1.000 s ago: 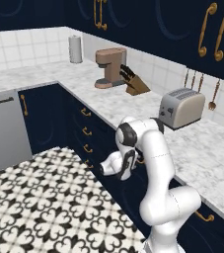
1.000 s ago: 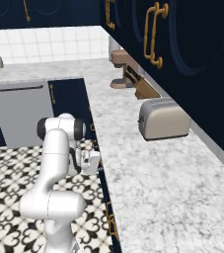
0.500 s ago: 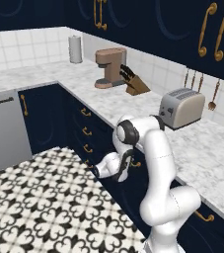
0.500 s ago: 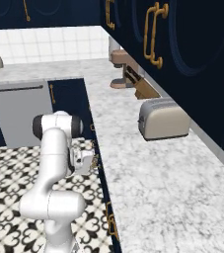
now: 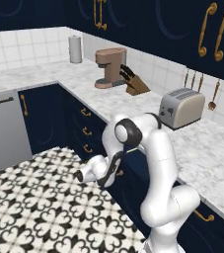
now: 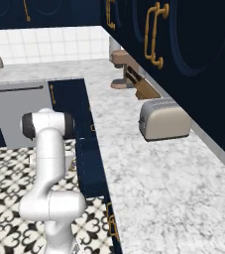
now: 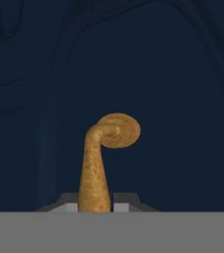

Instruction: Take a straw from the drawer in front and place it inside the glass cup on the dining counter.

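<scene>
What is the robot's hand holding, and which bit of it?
The gripper is shut on the brass handle of the drawer. It pinches the handle's curved bar, away from the round end fixed to the navy front.

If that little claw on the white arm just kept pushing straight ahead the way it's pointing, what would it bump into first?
Most likely the flat navy-blue drawer front straight ahead. The gripper has its jaws shut on the curved brass handle, which runs forward from between them and curls into that panel. How near the panel is cannot be judged.
</scene>
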Controlling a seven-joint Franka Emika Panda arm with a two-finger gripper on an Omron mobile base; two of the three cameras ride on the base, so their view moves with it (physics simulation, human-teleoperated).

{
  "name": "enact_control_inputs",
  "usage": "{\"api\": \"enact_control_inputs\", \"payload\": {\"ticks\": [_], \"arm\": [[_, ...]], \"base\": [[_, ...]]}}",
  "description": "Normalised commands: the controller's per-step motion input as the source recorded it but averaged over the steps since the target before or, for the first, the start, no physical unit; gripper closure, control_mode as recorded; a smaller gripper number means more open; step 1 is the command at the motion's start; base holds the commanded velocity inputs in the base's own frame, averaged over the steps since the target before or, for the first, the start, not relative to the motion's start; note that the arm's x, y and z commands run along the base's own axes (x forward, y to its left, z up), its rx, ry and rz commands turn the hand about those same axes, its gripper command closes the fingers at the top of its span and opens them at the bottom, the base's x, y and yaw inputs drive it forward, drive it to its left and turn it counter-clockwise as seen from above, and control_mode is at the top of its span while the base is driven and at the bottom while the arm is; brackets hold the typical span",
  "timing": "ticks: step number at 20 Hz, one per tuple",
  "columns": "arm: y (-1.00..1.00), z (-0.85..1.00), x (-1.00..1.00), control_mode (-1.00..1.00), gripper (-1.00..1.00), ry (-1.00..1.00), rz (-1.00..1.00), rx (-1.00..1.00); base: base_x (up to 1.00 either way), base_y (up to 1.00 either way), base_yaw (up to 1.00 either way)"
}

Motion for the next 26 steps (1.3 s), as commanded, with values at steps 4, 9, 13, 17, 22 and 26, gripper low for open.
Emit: {"api": "enact_control_inputs", "payload": {"ticks": [4, 9, 13, 17, 22, 26], "arm": [[1.00, 0.24, -0.35, -1.00, 1.00, 0.16, 0.09, 0.14], [1.00, 0.14, -0.35, -1.00, 1.00, 0.19, 0.08, 0.19], [1.00, 0.06, -0.38, -1.00, -1.00, 0.16, 0.09, 0.21], [0.52, 0.74, -0.53, -1.00, -1.00, 0.02, 0.07, 0.31], [-0.18, 1.00, -0.67, -1.00, -1.00, 0.10, 0.07, 0.52], [-0.91, 1.00, -0.39, -1.00, -1.00, 0.04, 0.01, 0.49]], "base": [[0.00, 0.00, 0.00], [0.00, 0.00, 0.00], [0.00, 0.00, 0.00], [0.00, 0.00, 0.00], [0.00, 0.00, 0.00], [0.00, 0.00, 0.00]]}}
